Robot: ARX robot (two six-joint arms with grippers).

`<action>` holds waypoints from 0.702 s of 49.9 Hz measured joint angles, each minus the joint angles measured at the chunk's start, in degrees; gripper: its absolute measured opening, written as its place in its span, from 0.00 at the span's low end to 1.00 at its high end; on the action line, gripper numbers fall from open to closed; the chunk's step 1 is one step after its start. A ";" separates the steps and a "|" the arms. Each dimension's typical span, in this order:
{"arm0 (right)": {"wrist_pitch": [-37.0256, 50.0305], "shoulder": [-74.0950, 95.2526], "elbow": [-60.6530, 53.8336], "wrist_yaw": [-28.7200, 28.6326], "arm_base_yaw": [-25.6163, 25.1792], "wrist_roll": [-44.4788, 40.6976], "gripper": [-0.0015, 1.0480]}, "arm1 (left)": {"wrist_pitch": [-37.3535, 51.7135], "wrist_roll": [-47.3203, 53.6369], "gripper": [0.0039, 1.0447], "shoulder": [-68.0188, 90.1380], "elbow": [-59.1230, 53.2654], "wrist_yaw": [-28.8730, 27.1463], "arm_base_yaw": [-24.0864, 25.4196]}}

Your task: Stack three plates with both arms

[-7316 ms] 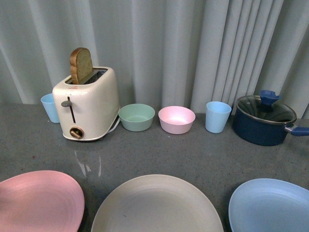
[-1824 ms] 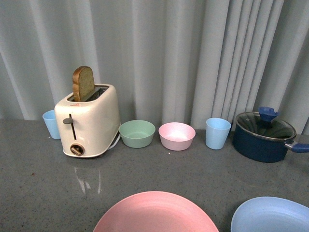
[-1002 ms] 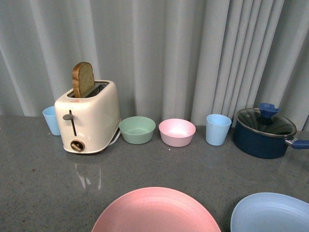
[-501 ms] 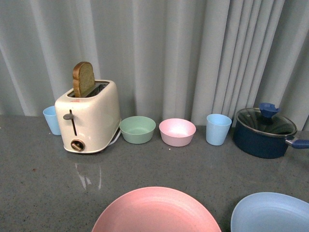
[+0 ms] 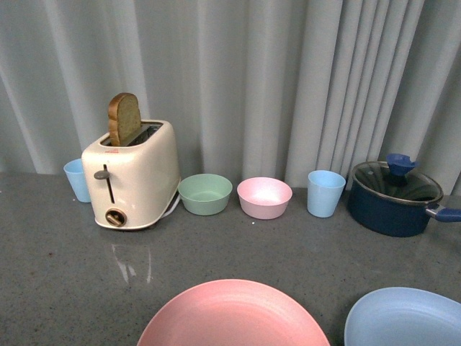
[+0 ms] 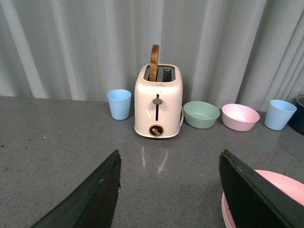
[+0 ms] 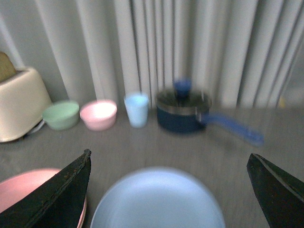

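Two of the plates show in the front view, at the near edge of the grey counter. The pink plate [image 5: 232, 313] lies in the middle and the light blue plate [image 5: 403, 317] to its right. My left gripper [image 6: 169, 153] is open over bare counter, with the pink plate [image 6: 285, 185] just beyond one finger. My right gripper [image 7: 168, 156] is open above the light blue plate [image 7: 156, 199], which lies between its fingers. That view is blurred, and the pink plate [image 7: 23, 190] shows at its edge. Neither gripper holds anything.
Along the curtain stand a light blue cup [image 5: 75, 179], a cream toaster [image 5: 133, 176] with a bread slice, a green bowl [image 5: 204, 193], a pink bowl [image 5: 263, 197], another blue cup [image 5: 325, 192] and a dark blue lidded pot [image 5: 395, 198].
Seven seconds ago the pink plate lay at the left and a beige plate in the middle. The pink plate now lies in the middle. Nothing has visibly moved over the last second.
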 joint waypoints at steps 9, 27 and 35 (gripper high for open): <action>-5.22 27.56 13.46 -18.82 -17.44 22.71 0.93 | -0.04 0.04 0.95 0.00 0.00 0.00 0.00; 10.75 78.68 27.26 -16.22 -34.01 -1.40 0.93 | -0.04 0.07 0.94 -0.07 0.00 0.00 0.00; 14.56 87.84 28.70 -20.31 -31.10 -4.42 0.93 | -0.04 0.07 0.94 -0.07 0.02 0.00 0.00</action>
